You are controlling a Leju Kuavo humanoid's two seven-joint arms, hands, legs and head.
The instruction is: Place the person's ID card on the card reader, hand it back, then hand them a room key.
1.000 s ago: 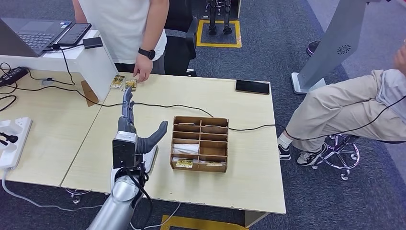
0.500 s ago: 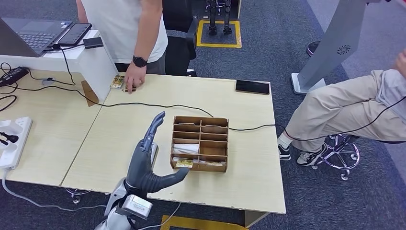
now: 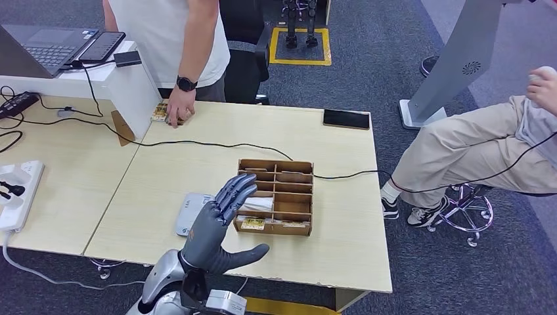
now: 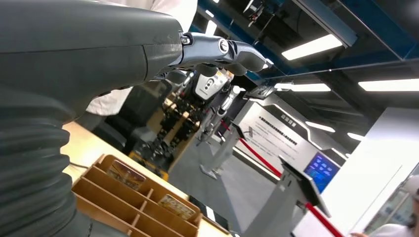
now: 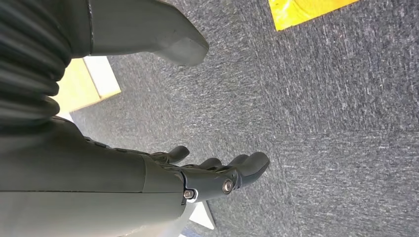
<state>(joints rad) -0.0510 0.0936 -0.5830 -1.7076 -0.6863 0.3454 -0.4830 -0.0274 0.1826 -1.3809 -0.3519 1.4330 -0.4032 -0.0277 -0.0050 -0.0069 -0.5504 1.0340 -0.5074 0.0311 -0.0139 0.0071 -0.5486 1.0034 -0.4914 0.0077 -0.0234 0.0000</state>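
- Table (image 3: pixel 341 256): light wood top; it carries the organizer, card reader and phone, and all positions are given relative to the wooden organizer.
- Person (image 3: pixel 172 33): stands at the far edge of the table, beyond the organizer, in a white shirt with a dark wristwatch.
- Wooden organizer (image 3: pixel 274 197): an open box of compartments near the table's middle; a gold-printed room key (image 3: pixel 252 224) lies in its near-left compartment.
- My left hand (image 3: pixel 219 226): raised above the table, just beside the organizer's near-left corner, fingers spread and straight, thumb out, holding nothing.
- My right hand (image 5: pixel 220 173): hangs over grey carpet beside the table, fingers loosely extended, nothing in it.
- Card reader (image 3: pixel 189 212): grey-white pad lying flat on the table, just beyond my left hand, left of the organizer.
- Person's hand (image 3: pixel 177 107): rests on the ID card (image 3: pixel 159 111) at the far-left table edge, well apart from the organizer.
- Black phone (image 3: pixel 346 119): lies at the far edge, beyond the organizer to its right.
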